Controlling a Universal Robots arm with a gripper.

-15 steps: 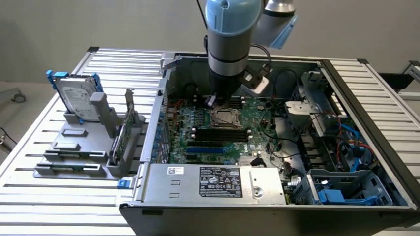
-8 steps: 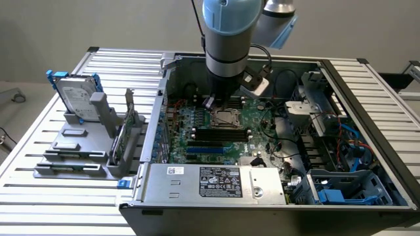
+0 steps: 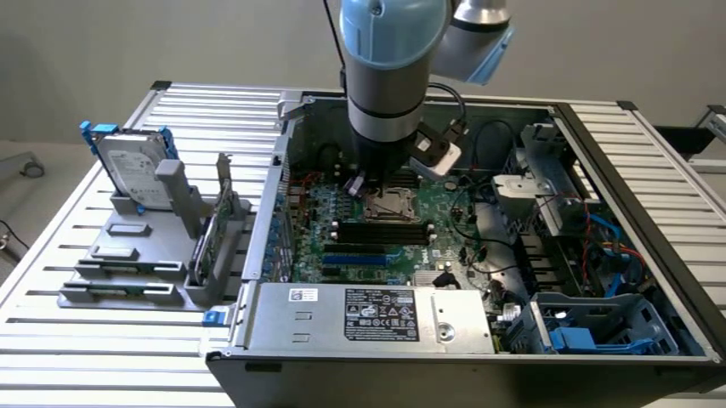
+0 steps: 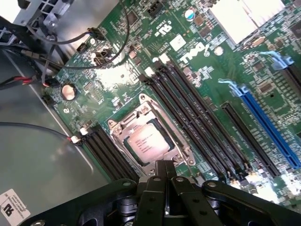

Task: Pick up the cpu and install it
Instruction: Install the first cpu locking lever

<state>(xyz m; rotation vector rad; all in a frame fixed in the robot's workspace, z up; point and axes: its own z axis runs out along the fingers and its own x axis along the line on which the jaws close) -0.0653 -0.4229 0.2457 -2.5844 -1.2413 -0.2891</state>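
- A robot arm [image 3: 386, 76] reaches down into an open computer case [image 3: 635, 255] lying on a slatted metal table [image 3: 68, 340], its wrist low over the green motherboard [image 3: 375, 229].
- The gripper [image 4: 164, 176] is shut, its black fingers [image 4: 157, 193] pressed together with nothing between them; their tips hang just above the near edge of the socket [image 4: 117, 129].
- The cpu [image 4: 146, 141] sits flat inside the socket's metal frame, its dull silver top with printed lettering facing up, apart from the fingertips.
- In the exterior view the socket [image 3: 389, 204] shows directly under the arm's end, with the black memory slots [image 3: 386, 231] just in front of it.
- In the wrist view, long black memory slots [image 4: 197, 122] run on both sides of the socket, and blue expansion slots [image 4: 263, 122] lie further across the board.
- A white Dell logo [image 4: 195, 52] is printed on the board near a silver heatsink [image 4: 240, 19].
- Black cables [image 4: 42, 61] trail over the board's edge beside a round coin battery [image 4: 68, 91].
- A grey power supply [image 3: 375, 319] with a label fills the case's front, and a blue drive bay [image 3: 601, 327] sits at the exterior view's right.
- Outside the case, at the exterior view's left, a hard drive [image 3: 127, 166] with blue bracket stands upright in a grey holder [image 3: 125, 263].
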